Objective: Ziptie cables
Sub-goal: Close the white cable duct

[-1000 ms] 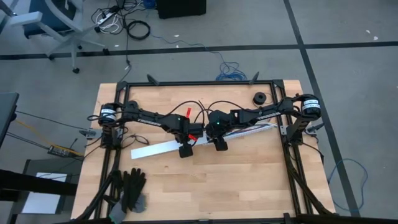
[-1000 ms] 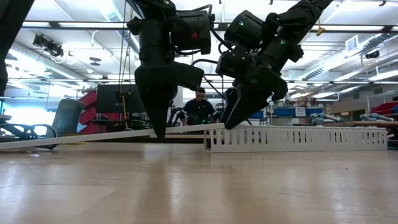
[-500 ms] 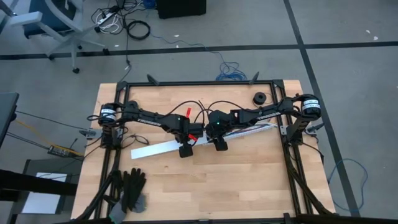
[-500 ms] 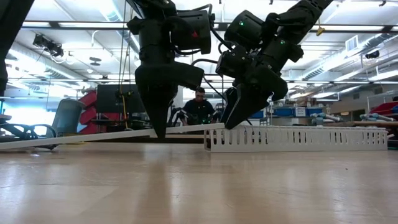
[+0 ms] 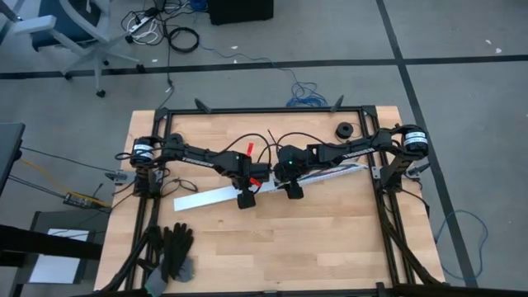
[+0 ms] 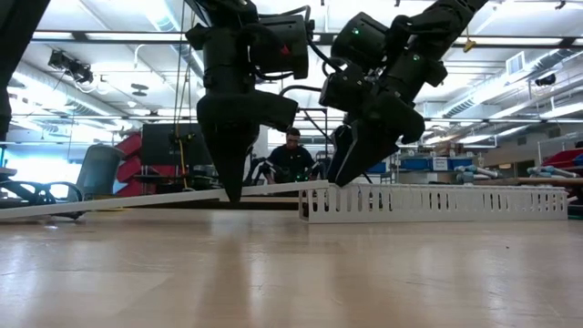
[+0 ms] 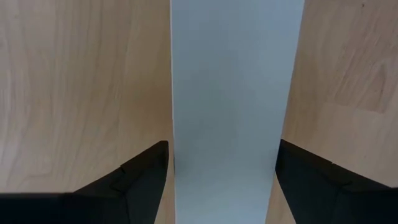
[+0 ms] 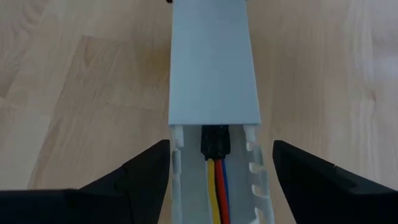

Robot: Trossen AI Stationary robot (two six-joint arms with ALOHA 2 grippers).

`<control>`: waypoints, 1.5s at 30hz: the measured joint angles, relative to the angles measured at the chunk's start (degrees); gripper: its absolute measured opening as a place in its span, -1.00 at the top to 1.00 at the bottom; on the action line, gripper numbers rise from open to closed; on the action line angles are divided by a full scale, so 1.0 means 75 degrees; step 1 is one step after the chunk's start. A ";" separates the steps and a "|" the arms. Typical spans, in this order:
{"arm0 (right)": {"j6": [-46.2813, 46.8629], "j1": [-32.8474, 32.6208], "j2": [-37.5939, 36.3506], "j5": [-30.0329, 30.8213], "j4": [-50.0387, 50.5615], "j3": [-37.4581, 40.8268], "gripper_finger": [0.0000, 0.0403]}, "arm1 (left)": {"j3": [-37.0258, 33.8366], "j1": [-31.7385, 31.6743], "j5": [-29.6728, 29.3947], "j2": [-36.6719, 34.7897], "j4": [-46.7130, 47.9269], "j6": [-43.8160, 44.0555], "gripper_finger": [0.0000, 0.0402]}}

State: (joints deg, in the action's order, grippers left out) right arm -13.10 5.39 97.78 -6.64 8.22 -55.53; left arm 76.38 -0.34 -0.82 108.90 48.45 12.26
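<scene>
Scene: two dark robot arms meet over the middle of a wooden table [image 5: 330, 239], each bent down onto a long white run of plastic lying slantwise across it.
Left tool [image 7: 221, 186]: its fingers stand apart on either side of a flat white cover strip [image 7: 233, 93], one just beside each long edge; whether they press on it cannot be told. In the overhead view the left tool [image 5: 247, 199] sits at the middle of the table.
Right tool [image 8: 217, 186]: fingers apart, straddling the open end of a white slotted channel [image 8: 258, 186] without visibly touching it. From above, the right tool [image 5: 294, 191] is near the left one, just to its right.
Cables [image 8: 217, 186]: yellow, red and blue wires lie side by side inside the channel, ending in a small dark plug [image 8: 215, 142] just at the point where the cover strip begins.
Cover strip, table-level view: one end of the cover strip [image 6: 109, 202] rests on the table, the other on the channel [image 6: 437, 202].
Back-right corner: a small black spool [image 5: 343, 130].
Front-left edge: a pair of black gloves [image 5: 175, 247].
Background: a person [image 6: 292, 157] sits in the room beyond the table.
</scene>
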 joint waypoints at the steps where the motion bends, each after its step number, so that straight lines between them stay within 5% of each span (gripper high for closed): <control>1: 0.0000 0.0006 0.0000 0.0021 0.0028 0.0000 -0.31 | 0.0000 0.0000 -0.0003 0.0000 0.0004 -0.0001 -0.30; 45: 0.0204 0.0249 -0.0566 0.0282 0.1791 0.0006 -0.30 | 0.0003 -0.0006 -0.0213 0.0000 0.0096 0.0007 -0.30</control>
State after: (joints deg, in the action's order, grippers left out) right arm -11.57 7.25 93.54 -4.52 21.65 -55.48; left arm 76.40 -0.38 -2.41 108.90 49.17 12.32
